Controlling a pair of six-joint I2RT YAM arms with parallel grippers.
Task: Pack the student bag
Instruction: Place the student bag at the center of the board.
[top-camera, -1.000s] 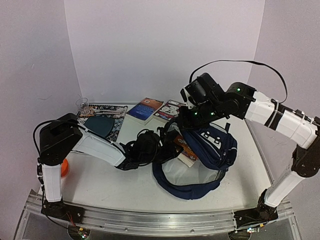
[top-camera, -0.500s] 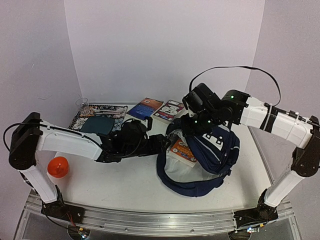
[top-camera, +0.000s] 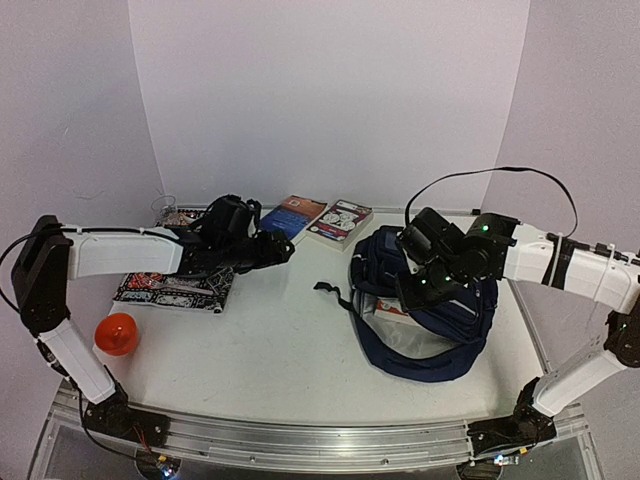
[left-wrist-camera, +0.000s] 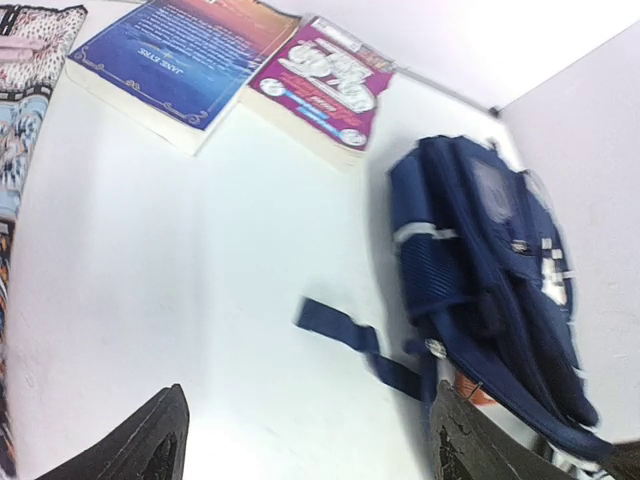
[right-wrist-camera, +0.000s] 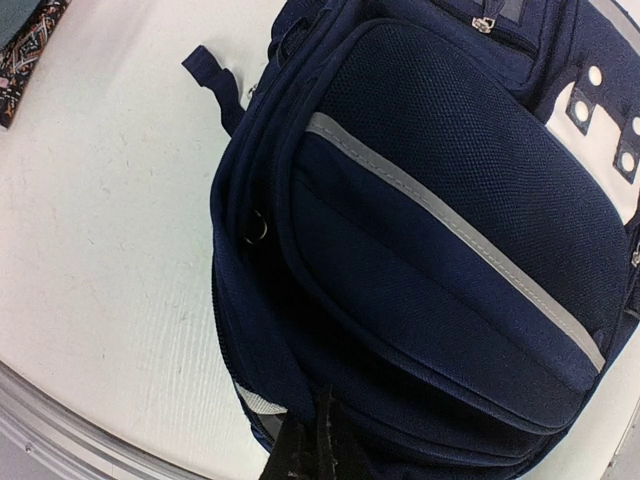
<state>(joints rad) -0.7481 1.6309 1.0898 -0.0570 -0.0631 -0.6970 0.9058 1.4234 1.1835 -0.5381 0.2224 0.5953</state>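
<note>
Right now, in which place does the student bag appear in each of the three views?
Top external: the student bag lies right of centre.
Left wrist: the bag is in the right half, reaching down to the lower right corner.
Right wrist: the bag fills most of the picture.
Shared landmark: the loose strap end sticking out from the bag's side.

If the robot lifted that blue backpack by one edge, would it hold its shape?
Probably not: the student bag is soft fabric, lying slumped with its mouth sagging. Its loose strap would likely dangle. An orange-white item inside may shift its weight.
</note>
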